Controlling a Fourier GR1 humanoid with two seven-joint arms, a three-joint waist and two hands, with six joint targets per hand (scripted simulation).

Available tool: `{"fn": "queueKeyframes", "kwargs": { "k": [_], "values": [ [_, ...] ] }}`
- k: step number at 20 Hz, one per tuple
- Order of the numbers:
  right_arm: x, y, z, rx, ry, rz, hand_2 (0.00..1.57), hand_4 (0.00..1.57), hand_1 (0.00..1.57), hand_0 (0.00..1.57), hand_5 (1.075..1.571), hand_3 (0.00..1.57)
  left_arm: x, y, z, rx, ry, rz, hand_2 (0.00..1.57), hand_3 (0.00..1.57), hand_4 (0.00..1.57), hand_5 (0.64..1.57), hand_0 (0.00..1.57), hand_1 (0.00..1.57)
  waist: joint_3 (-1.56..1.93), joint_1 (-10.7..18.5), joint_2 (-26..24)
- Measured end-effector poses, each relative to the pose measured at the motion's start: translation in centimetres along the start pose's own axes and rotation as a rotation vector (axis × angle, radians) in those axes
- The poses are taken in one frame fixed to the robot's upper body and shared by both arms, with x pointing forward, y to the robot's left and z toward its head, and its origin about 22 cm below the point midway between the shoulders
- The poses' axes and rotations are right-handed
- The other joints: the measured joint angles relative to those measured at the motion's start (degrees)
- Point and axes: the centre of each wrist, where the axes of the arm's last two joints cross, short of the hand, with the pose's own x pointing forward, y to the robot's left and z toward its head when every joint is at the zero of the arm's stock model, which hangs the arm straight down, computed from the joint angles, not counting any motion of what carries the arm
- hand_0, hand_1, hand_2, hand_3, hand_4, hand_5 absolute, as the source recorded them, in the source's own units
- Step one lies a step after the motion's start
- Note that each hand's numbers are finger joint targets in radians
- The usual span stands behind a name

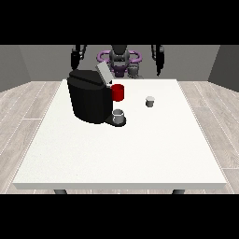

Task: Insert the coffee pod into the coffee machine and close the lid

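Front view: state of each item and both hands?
Coffee machine: upright, lid raised open.
Coffee pod: upright on table, apart from machine, untouched.
Grey cup: on machine's tray.
Hand at the view's left: raised, holds nothing.
Hand at the view's right: raised, holds nothing.

**Matt plastic and pale tabletop: the surfaces on show**

Centre-left of the frame, the boxy black coffee machine (87, 101) reads as matt plastic, with only a faint sheen along its top edge. Its raised grey lid (103, 74) looks smooth, like brushed metal or pale plastic; which one, hard to say. Beside it, the red cylindrical part (118, 92) is a flat, saturated plastic. At the machine's foot, the small grey cup (118, 115) looks dull metallic. Right of centre, the tiny pale grey coffee pod (150, 101) has a smooth finish. The large white table (116, 154) is smooth and matt. Around it, the grey plank floor (25, 107) shows a wood-grain look.
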Motion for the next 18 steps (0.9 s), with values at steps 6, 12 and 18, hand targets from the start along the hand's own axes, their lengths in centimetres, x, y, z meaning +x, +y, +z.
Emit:
{"fn": "queueKeyframes", "kwargs": {
  "k": [6,12,18],
  "values": [
    [0.1,0.1,-0.3,0.015,0.000,-0.025,0.00,0.00,0.00,0.00,1.571,0.00,0.5,2.5,-0.5,-0.090,-0.063,-0.210,0.00,0.00,0.00,1.571,0.00,0.00,0.21,-0.7,0.5],
    [1.8,1.4,-1.6,-0.039,-0.102,0.073,0.00,0.00,0.00,0.00,1.571,0.00,3.5,6.0,-3.7,-0.115,-0.054,-0.473,0.00,0.00,0.00,1.571,0.00,0.00,0.25,-5.3,4.9],
    [3.2,3.6,-2.1,-0.023,-0.164,0.104,0.00,0.00,0.00,0.00,1.571,0.00,4.4,8.6,-6.2,-0.120,0.013,-0.623,0.00,0.00,0.00,1.571,0.00,0.00,0.25,-8.6,8.5]
  ]
}}
